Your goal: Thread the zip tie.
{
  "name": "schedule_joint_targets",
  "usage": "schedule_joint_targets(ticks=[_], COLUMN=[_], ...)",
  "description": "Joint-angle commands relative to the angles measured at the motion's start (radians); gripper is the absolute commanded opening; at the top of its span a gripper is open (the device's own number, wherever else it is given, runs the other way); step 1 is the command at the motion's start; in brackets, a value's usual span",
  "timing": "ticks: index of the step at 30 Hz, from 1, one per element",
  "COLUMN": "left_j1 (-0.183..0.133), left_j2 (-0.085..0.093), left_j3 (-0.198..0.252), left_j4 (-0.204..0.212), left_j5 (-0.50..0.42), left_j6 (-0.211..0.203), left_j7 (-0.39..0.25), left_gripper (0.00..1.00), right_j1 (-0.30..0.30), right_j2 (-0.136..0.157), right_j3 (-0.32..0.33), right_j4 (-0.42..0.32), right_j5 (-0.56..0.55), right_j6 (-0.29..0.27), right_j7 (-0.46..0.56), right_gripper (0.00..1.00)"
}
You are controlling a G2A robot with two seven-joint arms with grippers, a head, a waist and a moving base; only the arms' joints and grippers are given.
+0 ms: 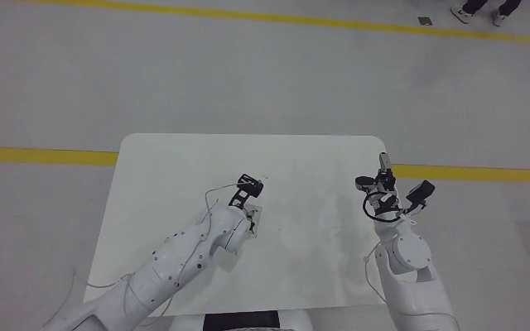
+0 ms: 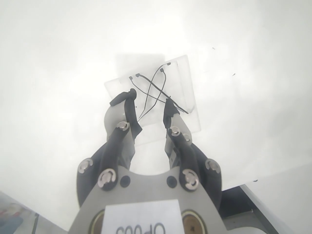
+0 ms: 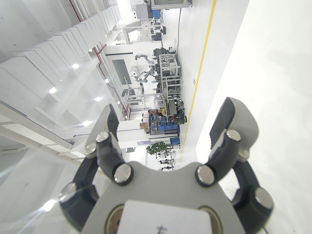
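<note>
Zip ties (image 2: 151, 85), thin and black, lie crossed over one another on a clear flat tray (image 2: 187, 79), which rests on the white table (image 1: 315, 165).

In the top view the table carries both arms. One reaches toward its middle and the other stands raised at its right edge.

The left gripper (image 2: 148, 101) hangs over the near part of the tray. Its jaws are partly open, with a moderate gap, and the loose ends of the ties run between them. One padded fingertip (image 2: 168, 108) sits right at a tie's strap, but I cannot tell whether it touches. Nothing is clamped.

The right gripper (image 3: 168, 107) is turned away from the table toward the room. Its jaws are spread wide and nothing is between them.

The left wrist view gives the tray's edges and the ties' small square heads. From above, the ties are too fine to make out, and the left gripper (image 1: 248, 185) shows as a dark shape.
</note>
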State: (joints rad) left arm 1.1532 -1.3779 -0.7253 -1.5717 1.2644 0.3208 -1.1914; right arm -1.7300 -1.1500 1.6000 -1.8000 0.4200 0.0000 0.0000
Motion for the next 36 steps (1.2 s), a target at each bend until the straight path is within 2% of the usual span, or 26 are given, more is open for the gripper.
schedule_joint_targets(ticks=[1, 3, 14, 16, 31, 36], left_j1=[0.0, -0.001, -0.04, -0.043, -0.048, -0.052], left_j2=[-0.002, -0.006, -0.032, -0.034, -0.042, -0.044], left_j3=[-0.002, 0.006, 0.042, 0.044, 0.043, 0.043], left_j4=[0.001, 0.009, 0.103, 0.111, 0.145, 0.154], left_j5=[-0.007, -0.014, -0.064, -0.067, -0.09, -0.095], left_j6=[0.008, 0.012, 0.007, 0.007, -0.001, -0.003], left_j7=[0.011, 0.023, 0.061, 0.063, 0.077, 0.079], left_gripper=[0.29, 0.33, 0.29, 0.25, 0.18, 0.08], right_j1=[0.0, 0.0, 0.0, 0.0, 0.0, 0.0], right_j2=[0.0, 0.0, 0.0, 0.0, 0.0, 0.0], right_j3=[0.0, 0.0, 0.0, 0.0, 0.0, 0.0], right_j4=[0.0, 0.0, 0.0, 0.0, 0.0, 0.0], right_j5=[0.0, 0.0, 0.0, 0.0, 0.0, 0.0], right_j6=[0.0, 0.0, 0.0, 0.0, 0.0, 0.0], right_j7=[0.0, 0.0, 0.0, 0.0, 0.0, 0.0], right_gripper=[1.0, 1.0, 1.0, 1.0, 1.0, 1.0])
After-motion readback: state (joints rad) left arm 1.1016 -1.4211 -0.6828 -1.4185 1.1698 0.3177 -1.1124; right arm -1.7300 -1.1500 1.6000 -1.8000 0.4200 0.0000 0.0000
